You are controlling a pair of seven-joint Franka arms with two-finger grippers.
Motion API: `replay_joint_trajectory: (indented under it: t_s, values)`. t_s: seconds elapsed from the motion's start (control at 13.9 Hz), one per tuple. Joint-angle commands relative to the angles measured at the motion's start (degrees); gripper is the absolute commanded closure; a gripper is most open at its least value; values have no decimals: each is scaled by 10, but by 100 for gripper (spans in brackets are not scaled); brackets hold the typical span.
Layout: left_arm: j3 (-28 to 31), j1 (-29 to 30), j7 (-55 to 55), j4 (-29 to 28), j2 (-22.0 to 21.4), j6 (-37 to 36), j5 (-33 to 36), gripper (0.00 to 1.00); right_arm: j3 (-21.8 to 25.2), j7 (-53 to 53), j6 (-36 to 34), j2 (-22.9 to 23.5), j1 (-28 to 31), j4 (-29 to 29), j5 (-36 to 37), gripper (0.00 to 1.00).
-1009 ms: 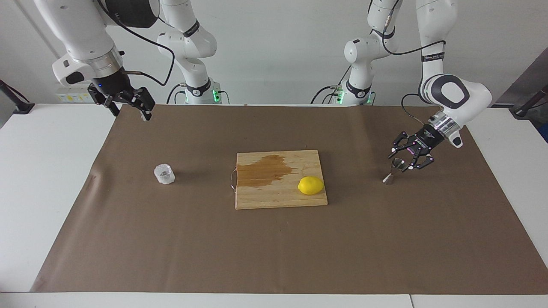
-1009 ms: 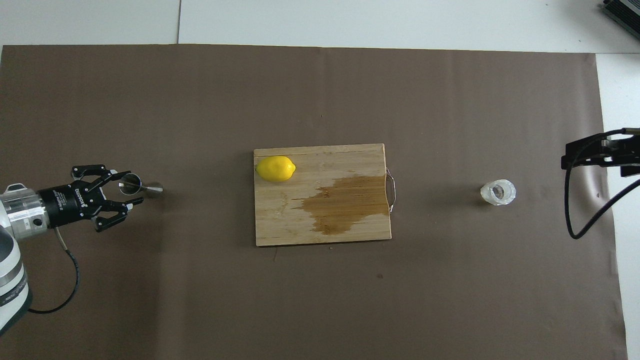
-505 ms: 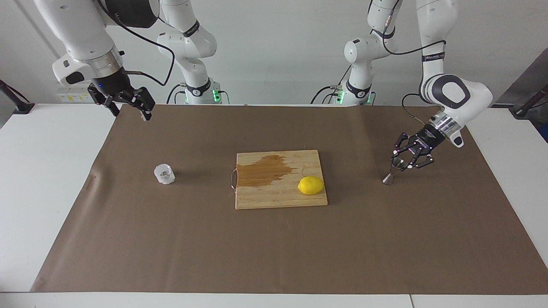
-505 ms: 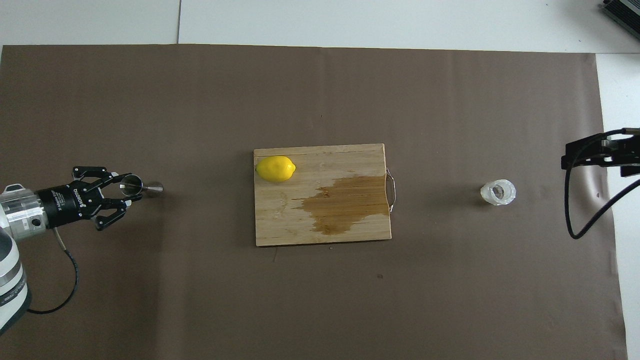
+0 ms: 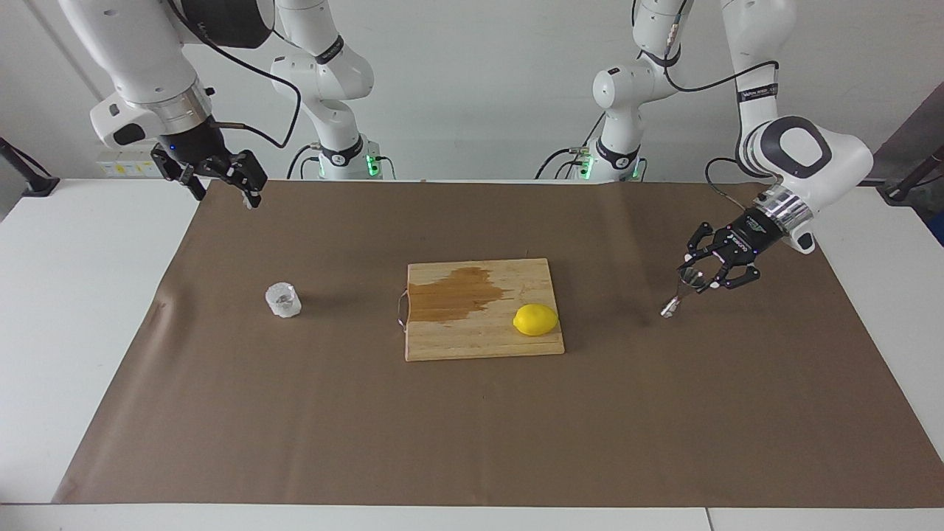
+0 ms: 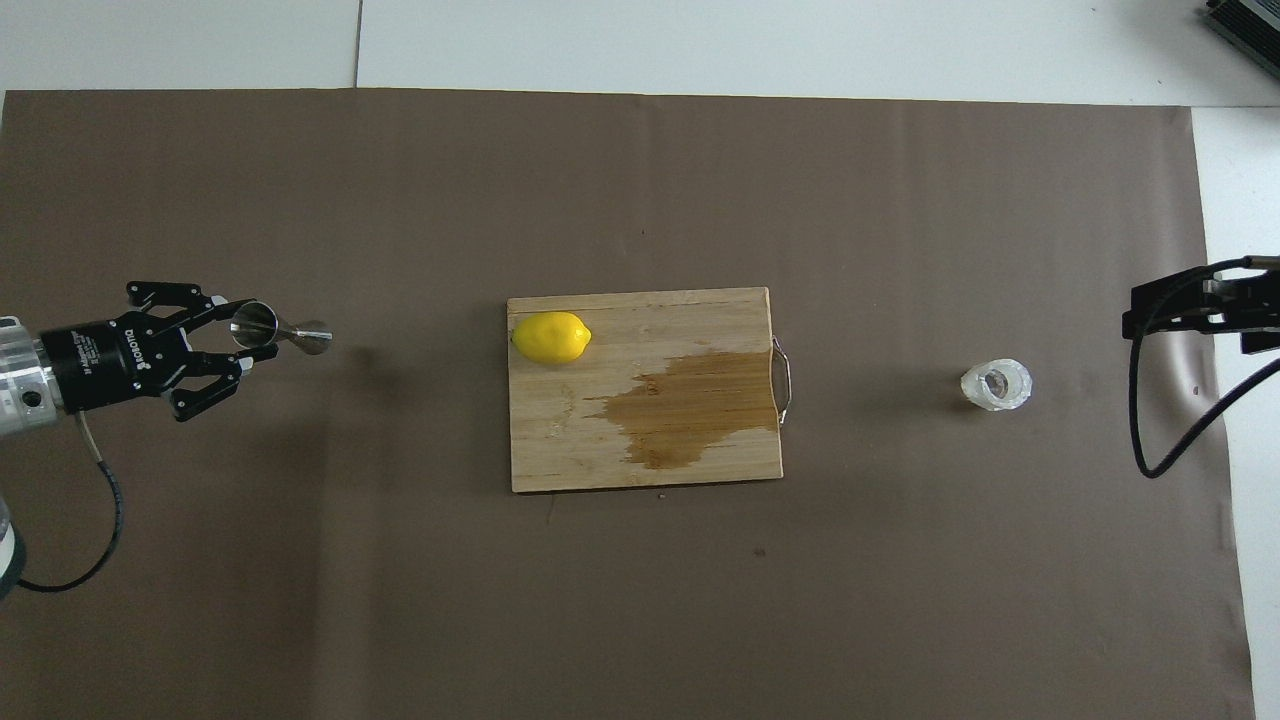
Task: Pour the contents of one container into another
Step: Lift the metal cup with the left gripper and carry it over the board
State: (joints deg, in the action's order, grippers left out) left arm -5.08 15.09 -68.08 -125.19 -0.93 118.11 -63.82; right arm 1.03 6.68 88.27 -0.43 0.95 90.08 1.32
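My left gripper (image 5: 698,279) (image 6: 244,336) is shut on the upper cone of the steel jigger (image 5: 680,293) (image 6: 281,331). It holds the jigger tilted, low over the brown mat at the left arm's end of the table. The textured clear glass cup (image 5: 283,300) (image 6: 996,385) stands upright on the mat toward the right arm's end, with nothing touching it. My right gripper (image 5: 225,193) (image 6: 1140,308) waits open in the air over the mat's edge at that end, well apart from the cup.
A wooden cutting board (image 5: 479,338) (image 6: 600,450) lies mid-table with a dark wet stain (image 5: 453,293) and a yellow lemon (image 5: 535,320) (image 6: 551,337) on it. Brown mat (image 5: 472,428) covers most of the white table.
The left gripper closed on the jigger, then drew it up and away from its spot, tipping it. The right arm and the glass cup have not moved.
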Motion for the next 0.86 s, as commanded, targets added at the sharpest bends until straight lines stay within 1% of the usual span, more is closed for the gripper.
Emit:
replay_joint_trajectory:
  t_s: [0.0, 0.22, 0.36, 0.65, 0.79]
  values:
    - [3, -45, -64, 39, -1, -18, -3, 100, -5, 4, 6, -14, 6, 17, -3, 0]
    - [2, -81, -128, 61, -2, -13, -1, 100, -5, 4, 6, -14, 6, 17, -3, 0]
    - [2, -122, -152, 67, -4, -3, 0, 100, -5, 4, 6, -14, 6, 17, -3, 0]
    - [1, -203, -224, 66, -13, 59, 0, 100, -5, 4, 6, -14, 6, 17, -3, 0]
    - [-1, -259, -266, 64, -14, 110, -2, 100, -4, 4, 6, -14, 7, 17, -3, 0]
